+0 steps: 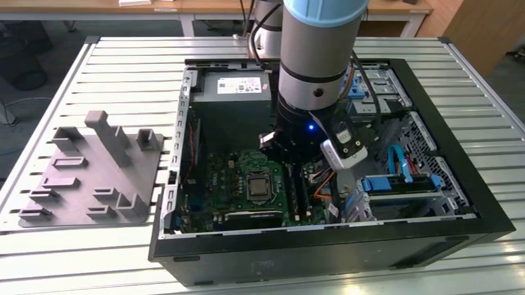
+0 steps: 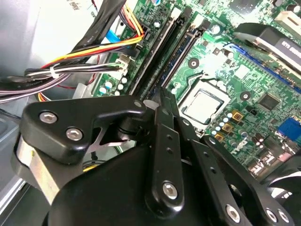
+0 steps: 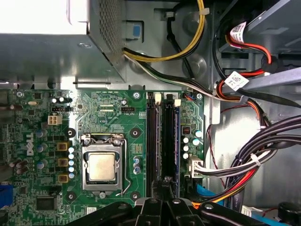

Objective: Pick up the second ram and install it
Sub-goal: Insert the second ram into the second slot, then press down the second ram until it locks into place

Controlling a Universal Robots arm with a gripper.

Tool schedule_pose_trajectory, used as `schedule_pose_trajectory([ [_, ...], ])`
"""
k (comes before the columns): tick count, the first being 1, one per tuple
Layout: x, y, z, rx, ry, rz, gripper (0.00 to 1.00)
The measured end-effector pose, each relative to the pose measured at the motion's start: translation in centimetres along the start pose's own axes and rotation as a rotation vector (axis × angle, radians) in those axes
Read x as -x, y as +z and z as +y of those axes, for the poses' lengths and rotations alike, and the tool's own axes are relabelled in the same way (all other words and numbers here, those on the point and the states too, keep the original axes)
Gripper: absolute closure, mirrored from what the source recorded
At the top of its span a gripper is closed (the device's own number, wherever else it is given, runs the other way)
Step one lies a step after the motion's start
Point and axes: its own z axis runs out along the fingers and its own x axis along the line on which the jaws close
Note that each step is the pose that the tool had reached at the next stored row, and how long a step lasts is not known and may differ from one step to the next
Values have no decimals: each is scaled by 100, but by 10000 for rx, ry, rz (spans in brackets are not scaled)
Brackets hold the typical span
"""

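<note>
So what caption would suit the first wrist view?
Looking down over the hand at the motherboard, processor socket and memory slots.

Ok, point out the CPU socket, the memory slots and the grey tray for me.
CPU socket (image 3: 102, 166), first wrist view, on its metal lid.
Memory slots (image 3: 162, 141), first wrist view, mid-length.
Grey tray (image 1: 78, 184), exterior view, on its flat base.

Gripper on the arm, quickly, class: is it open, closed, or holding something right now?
Gripper: closed; it hangs just over the memory slots on the motherboard.
</note>
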Motion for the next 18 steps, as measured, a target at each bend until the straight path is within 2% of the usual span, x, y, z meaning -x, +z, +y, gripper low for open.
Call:
schedule_pose_trajectory([
  [12, 0, -8, 3, -8, 0, 3, 90],
  [14, -1, 1, 42, -6, 1, 2, 90],
  [18, -5, 51, 219, -4, 0, 1, 90],
])
